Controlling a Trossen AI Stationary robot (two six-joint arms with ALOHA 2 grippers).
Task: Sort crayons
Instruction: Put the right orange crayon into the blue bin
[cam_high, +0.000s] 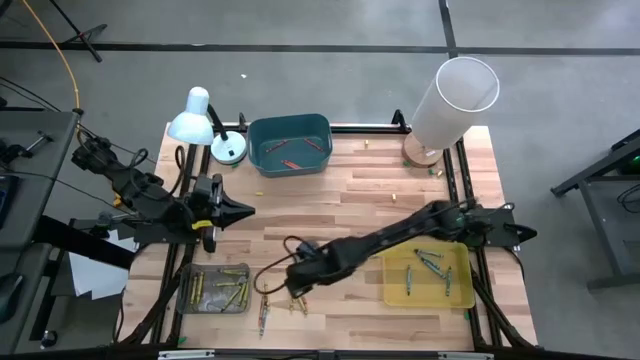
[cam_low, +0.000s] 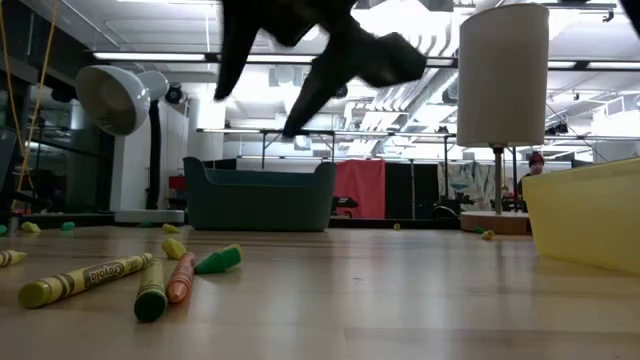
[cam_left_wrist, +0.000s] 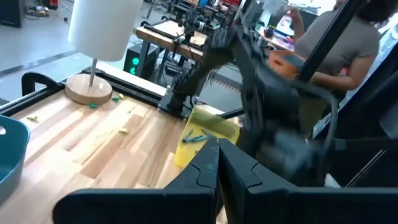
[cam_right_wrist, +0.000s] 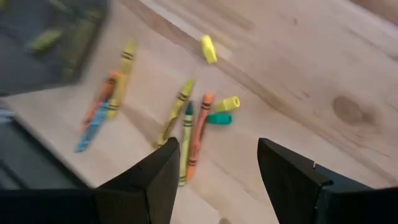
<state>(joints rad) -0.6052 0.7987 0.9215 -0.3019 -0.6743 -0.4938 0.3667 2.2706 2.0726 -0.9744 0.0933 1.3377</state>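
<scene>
Several loose crayons (cam_right_wrist: 186, 127) lie flat on the wooden table near its front edge: yellow, green and orange sticks, with short stubs beside them. They also show in the high view (cam_high: 280, 308) and the low view (cam_low: 150, 285). My right gripper (cam_right_wrist: 217, 152) is open and empty, and hovers above this cluster; in the high view it (cam_high: 293, 283) reaches in from the right. My left gripper (cam_high: 238, 210) is shut and empty at the table's left side, above the wood.
A grey tray (cam_high: 190, 300) with yellow crayons lies at the front left. A yellow tray (cam_high: 462, 290) with green and blue crayons lies at the front right. A teal bin (cam_high: 290, 125) with red crayons, a desk lamp (cam_high: 195, 115) and a white cylinder (cam_high: 455, 100) stand along the far edge.
</scene>
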